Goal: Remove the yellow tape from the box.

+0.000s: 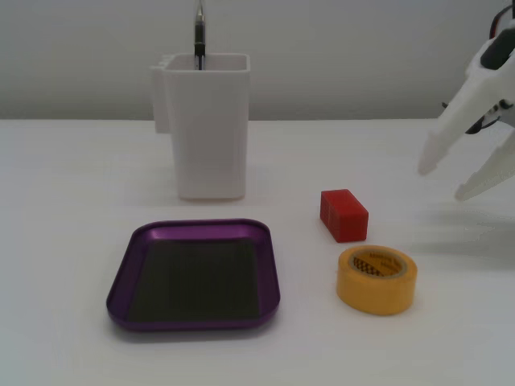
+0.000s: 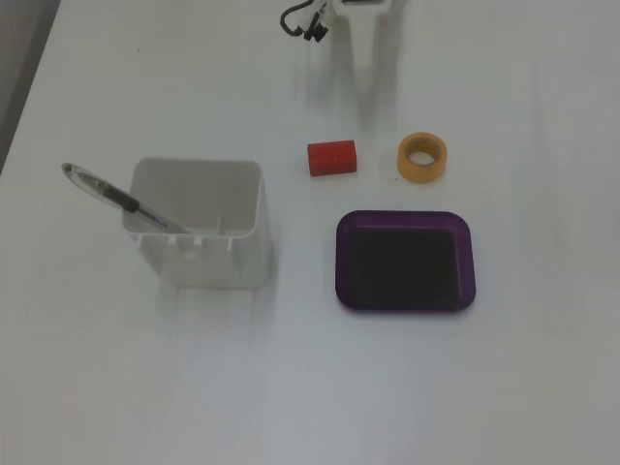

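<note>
My gripper (image 1: 463,181) hangs wide and empty. The yellow tape (image 1: 376,279) lies below it, seemingly already outside the box (image 1: 121,277). Swinging low could knock it away.

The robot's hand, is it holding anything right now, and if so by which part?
Nothing is held. The hand hangs open above the table, off to the right in a fixed view. The yellow tape lies flat on the table beside the purple box, untouched.
</note>
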You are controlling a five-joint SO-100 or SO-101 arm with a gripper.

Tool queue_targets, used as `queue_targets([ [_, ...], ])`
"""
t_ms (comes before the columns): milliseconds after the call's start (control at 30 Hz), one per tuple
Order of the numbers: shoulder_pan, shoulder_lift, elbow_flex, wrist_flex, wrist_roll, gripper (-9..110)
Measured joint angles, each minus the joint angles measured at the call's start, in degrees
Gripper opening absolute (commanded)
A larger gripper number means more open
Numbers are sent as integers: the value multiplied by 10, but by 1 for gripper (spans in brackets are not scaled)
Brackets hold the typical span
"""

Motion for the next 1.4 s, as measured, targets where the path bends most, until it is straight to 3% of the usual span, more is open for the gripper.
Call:
queue_targets([
  [433, 0, 0, 19, -6, 4, 11],
  [600, 0, 0, 67, -6, 7, -1],
  [1400, 0, 0, 83, -9, 6, 0],
])
